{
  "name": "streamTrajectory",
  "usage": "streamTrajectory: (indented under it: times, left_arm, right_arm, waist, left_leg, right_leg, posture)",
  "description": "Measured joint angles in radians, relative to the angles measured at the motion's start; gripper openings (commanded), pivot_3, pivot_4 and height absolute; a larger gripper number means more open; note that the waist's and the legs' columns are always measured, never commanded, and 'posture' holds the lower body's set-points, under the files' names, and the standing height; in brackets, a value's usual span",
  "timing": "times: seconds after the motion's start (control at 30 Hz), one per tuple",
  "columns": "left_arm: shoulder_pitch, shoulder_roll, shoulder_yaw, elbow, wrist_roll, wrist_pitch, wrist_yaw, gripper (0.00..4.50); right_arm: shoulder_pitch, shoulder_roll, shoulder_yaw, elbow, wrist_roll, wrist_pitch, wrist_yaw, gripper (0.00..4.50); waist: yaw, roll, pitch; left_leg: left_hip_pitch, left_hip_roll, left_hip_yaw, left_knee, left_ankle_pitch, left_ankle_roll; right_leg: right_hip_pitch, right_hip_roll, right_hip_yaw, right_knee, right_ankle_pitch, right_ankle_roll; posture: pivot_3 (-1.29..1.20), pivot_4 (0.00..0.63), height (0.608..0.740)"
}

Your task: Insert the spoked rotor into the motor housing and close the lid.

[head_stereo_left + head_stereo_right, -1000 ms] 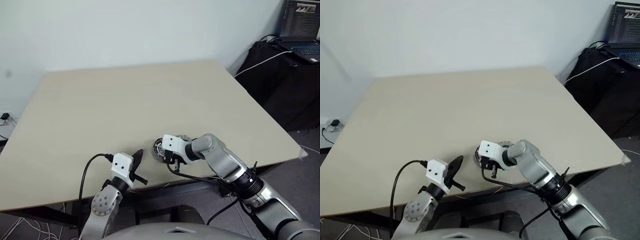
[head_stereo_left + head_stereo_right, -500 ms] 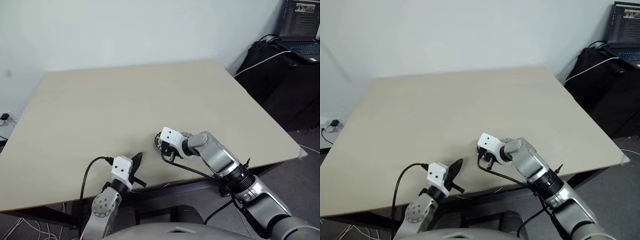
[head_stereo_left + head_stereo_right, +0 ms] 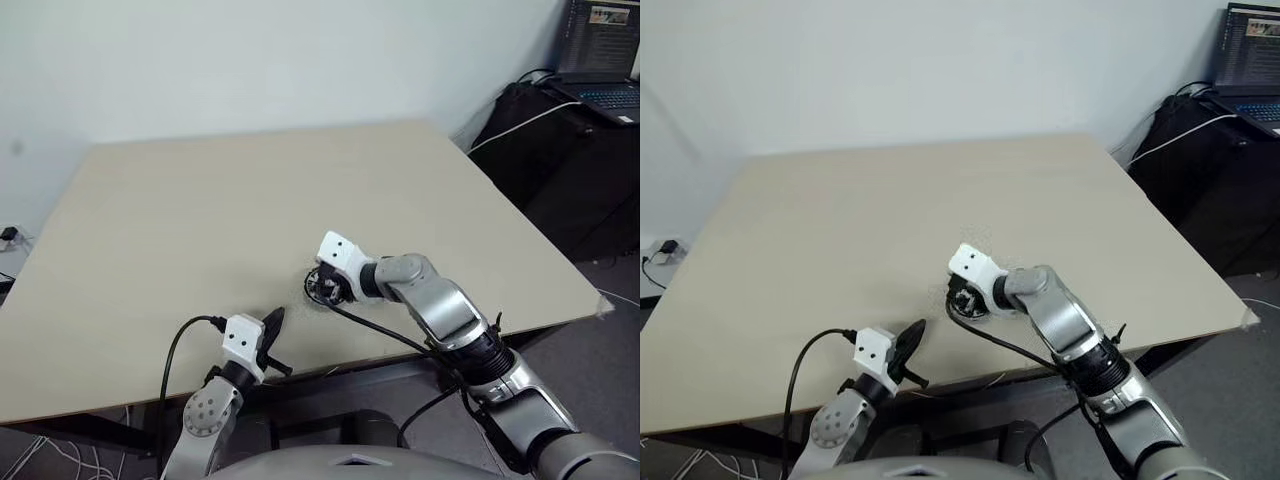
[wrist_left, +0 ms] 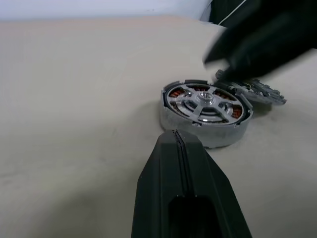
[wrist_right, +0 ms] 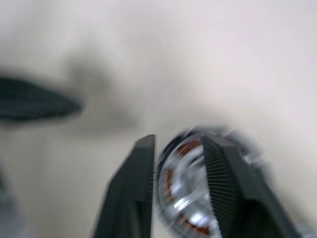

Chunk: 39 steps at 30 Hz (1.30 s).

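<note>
The motor housing (image 4: 198,130) lies on the table near its front edge, copper windings showing under the spoked rotor (image 4: 205,105) seated in it. The grey ribbed lid (image 4: 257,92) lies just right of the housing, touching its right side. In the right wrist view my right gripper (image 5: 179,144) hovers over the housing, open, with nothing between its fingers (image 5: 133,188). From the head I see it at the housing (image 3: 316,290). My left gripper (image 4: 176,136) is shut and empty, a short way in front of the housing, pointing at it.
The pale table (image 3: 250,200) stretches far behind and to both sides of the parts. Its front edge runs just below my left gripper (image 3: 273,320). A dark stand with a laptop (image 3: 600,60) and a white cable is off the table's right rear.
My right gripper has risen and swung from the near side of the housing to over it, and its fingers have parted a little. The left arm has barely moved.
</note>
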Motion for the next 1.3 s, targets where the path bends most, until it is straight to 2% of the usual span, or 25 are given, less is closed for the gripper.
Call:
streamTrajectory:
  times: [0.07,0.27,0.47,0.6,0.83,1.3]
  left_arm:
    - [0.001,0.002,0.003,-0.001,-0.001,0.0,-0.002,0.0]
    - [-0.015,0.016,0.023,0.019,-0.011,-0.018,-0.021,0.0]
    - [-0.029,0.017,0.024,0.081,-0.015,-0.045,-0.04,0.0]
    - [-0.031,0.017,0.024,0.083,-0.015,-0.054,-0.045,0.0]
    - [-0.028,0.016,0.023,0.084,-0.013,-0.064,-0.05,0.0]
    - [-0.023,0.017,0.026,0.084,-0.011,-0.066,-0.056,0.0]
  right_arm:
    - [0.046,0.006,-0.021,-0.038,-0.027,-0.048,-0.082,0.06]
    - [0.262,-0.013,-0.03,-0.05,-0.171,-0.141,-0.325,0.02]
    - [0.399,0.039,-0.119,-0.047,-0.257,-0.15,-0.54,0.02]
    - [0.45,0.064,-0.16,-0.048,-0.282,-0.159,-0.614,0.02]
    - [0.513,0.069,-0.19,-0.038,-0.3,-0.157,-0.649,0.02]
    - [0.489,0.077,-0.19,0.041,-0.291,-0.137,-0.607,0.02]
  waist:
    - [0.002,0.0,0.0]
    - [-0.001,0.0,-0.001]
    - [-0.003,0.001,-0.002]
    - [-0.003,0.001,-0.002]
    - [-0.004,0.002,-0.002]
    - [-0.004,0.002,-0.002]
  left_leg:
    - [0.0,0.0,0.0,0.0,0.0,0.0]
    - [0.0,0.0,0.001,0.0,0.0,0.0]
    - [0.001,0.001,0.001,0.0,0.0,0.0]
    - [0.001,0.001,0.001,0.0,0.0,0.0]
    - [0.001,0.001,0.001,0.0,0.0,0.0]
    - [0.001,0.001,0.001,0.0,0.0,0.0]
  right_leg:
    - [0.0,0.0,0.0,0.0,0.0,0.0]
    - [0.0,0.0,0.001,0.0,0.0,0.0]
    - [0.0,0.0,0.001,0.0,0.0,0.0]
    - [0.0,0.0,0.001,0.0,0.0,0.0]
    - [0.0,0.0,0.001,0.0,0.0,0.0]
    - [0.0,0.0,0.001,0.0,0.0,0.0]
  posture:
    - [0.0,0.0,0.74]
    - [0.0,0.0,0.74]
    - [0.0,0.0,0.74]
    - [0.0,0.0,0.74]
    - [0.0,0.0,0.74]
    - [0.0,0.0,0.74]
